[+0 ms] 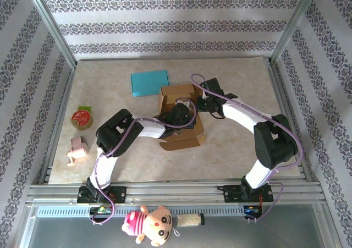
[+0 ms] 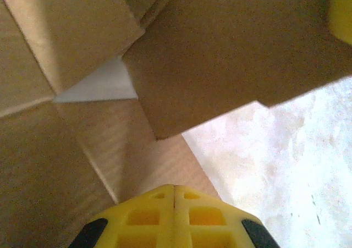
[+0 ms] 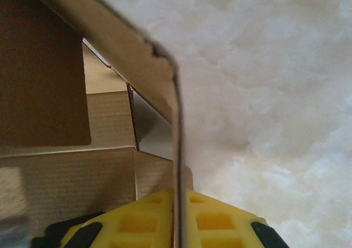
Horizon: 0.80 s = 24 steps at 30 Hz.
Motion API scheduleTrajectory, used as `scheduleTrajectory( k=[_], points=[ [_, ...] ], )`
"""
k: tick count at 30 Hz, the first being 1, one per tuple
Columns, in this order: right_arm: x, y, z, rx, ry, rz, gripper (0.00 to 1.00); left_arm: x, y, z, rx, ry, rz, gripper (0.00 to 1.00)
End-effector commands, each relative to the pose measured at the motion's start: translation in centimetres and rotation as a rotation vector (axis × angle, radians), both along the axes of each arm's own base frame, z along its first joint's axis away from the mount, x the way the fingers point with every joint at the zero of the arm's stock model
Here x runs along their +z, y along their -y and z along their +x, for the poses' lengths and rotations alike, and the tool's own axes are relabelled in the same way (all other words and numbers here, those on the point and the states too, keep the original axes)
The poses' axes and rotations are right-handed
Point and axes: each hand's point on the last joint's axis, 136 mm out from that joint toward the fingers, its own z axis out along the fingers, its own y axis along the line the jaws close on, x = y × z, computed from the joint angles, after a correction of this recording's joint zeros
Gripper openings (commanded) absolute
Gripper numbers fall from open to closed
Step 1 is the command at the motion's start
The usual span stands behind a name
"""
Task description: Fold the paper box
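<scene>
Folding is mid-step: the paper box (image 1: pixel 176 93) stands half-formed in the middle of the table (image 1: pixel 110 83), one flap (image 1: pixel 181 142) lying flat toward the arms. The right gripper (image 3: pixel 177 204) is pinched on the thin edge of an upright wall, cardboard running straight between its fingers. The left gripper (image 2: pixel 175 198) is clenched empty, fingers pressed together, nosed inside the box among loose inner flaps. I'd call this setting the walls. Next, the left likely has to push a flap home while the right steadies the wall, and gently, or the panel buckles.
</scene>
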Motion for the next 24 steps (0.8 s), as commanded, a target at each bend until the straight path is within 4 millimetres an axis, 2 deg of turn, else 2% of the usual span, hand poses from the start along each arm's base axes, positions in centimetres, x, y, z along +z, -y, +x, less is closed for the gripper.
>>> scheduleTrajectory(
  k=[1, 5, 9, 14, 16, 19, 24],
  points=[
    [-0.5, 0.9, -0.6, -0.024, 0.007, -0.052, 0.10, 5.1, -0.4, 1.1, 0.042, 0.099, -0.096, 0.03],
    [-0.2, 1.1, -0.6, -0.027, 0.020, -0.060, 0.10, 6.9, -1.5, 0.7, 0.073, 0.123, -0.113, 0.10],
    [0.0, 1.0, -0.5, -0.025, 0.023, -0.054, 0.10, 7.1, -3.3, -0.6, 0.101, 0.107, -0.082, 0.10],
    [0.4, 0.3, -0.3, -0.021, 0.026, -0.032, 0.10, 3.3, -7.2, -2.2, 0.150, 0.029, 0.139, 0.05],
    [0.3, 0.1, -0.2, -0.020, 0.025, -0.032, 0.10, 2.0, -8.1, -2.7, 0.151, 0.017, 0.193, 0.01],
    [0.4, -0.1, -0.2, -0.018, 0.026, -0.029, 0.10, 0.6, -8.1, -3.0, 0.129, -0.001, 0.218, 0.00],
    [0.7, -0.3, -0.2, -0.022, 0.026, -0.018, 0.10, -1.6, -6.5, -2.9, 0.081, -0.033, 0.185, 0.00]
  ],
)
